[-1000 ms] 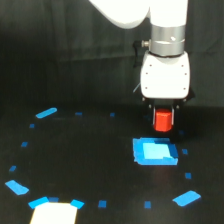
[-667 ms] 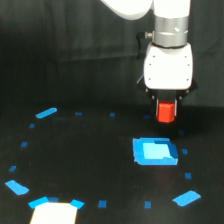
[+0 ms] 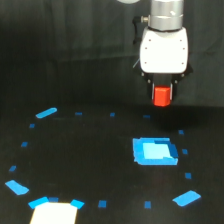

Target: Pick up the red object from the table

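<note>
The red object [image 3: 161, 96], a small stubby red-orange block, hangs in the air well above the black table [image 3: 90, 150]. My gripper [image 3: 162, 94] is shut on it, its dark fingers on either side of the block below the white wrist housing. The block sits above and slightly behind the bright blue square patch [image 3: 154, 151] in the exterior view.
Small blue tape marks ring the table, with larger ones at the exterior view's left [image 3: 46, 113], front left [image 3: 17, 187] and front right [image 3: 186, 198]. A white patch [image 3: 54, 212] lies at the front left edge. A dark curtain hangs behind.
The arm has risen steadily, carrying the red object up from just above the table to well above it.
</note>
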You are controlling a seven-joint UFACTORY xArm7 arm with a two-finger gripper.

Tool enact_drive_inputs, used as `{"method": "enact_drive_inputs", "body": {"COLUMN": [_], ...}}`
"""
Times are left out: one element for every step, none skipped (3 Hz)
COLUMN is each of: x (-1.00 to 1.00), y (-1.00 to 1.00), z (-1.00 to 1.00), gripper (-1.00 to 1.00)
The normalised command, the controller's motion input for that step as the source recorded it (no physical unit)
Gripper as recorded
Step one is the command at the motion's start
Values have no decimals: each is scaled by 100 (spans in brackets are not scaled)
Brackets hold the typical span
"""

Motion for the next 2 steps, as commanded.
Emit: {"method": "enact_drive_inputs", "body": {"x": [9, -16], "y": [8, -25], "z": [100, 73], "gripper": [-100, -100]}}
